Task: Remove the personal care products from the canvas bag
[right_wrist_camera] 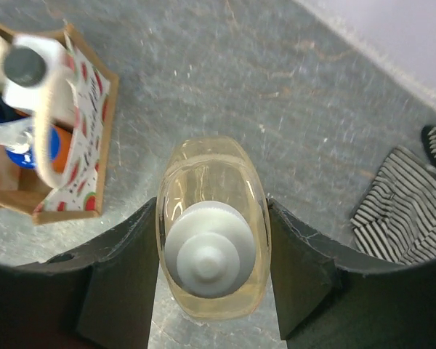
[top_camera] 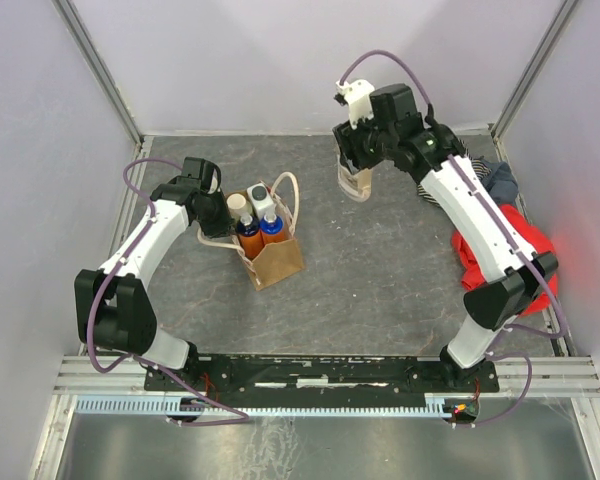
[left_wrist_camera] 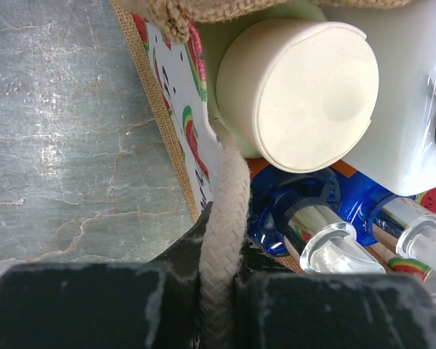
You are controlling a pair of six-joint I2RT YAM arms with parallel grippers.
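The canvas bag [top_camera: 275, 262] stands left of centre with its printed side [left_wrist_camera: 167, 102] toward my left gripper [top_camera: 212, 222]. That gripper is shut on the bag's cream handle [left_wrist_camera: 225, 211]. Inside the bag are the pale-green cylinder with cream cap [left_wrist_camera: 298, 94], the white flat bottle [left_wrist_camera: 414, 87] and two orange pump bottles with blue tops [left_wrist_camera: 298, 211] [left_wrist_camera: 378, 211]. My right gripper [top_camera: 355, 165] is at the far centre-right, shut on the beige pump bottle [right_wrist_camera: 213, 218], whose base is well above the table. The bag [right_wrist_camera: 80, 145] is well to its left.
A red cloth [top_camera: 500, 245] lies at the right edge beside the right arm. A black-and-white striped garment [right_wrist_camera: 407, 211] lies behind it near the far right corner. Enclosure walls stand on three sides.
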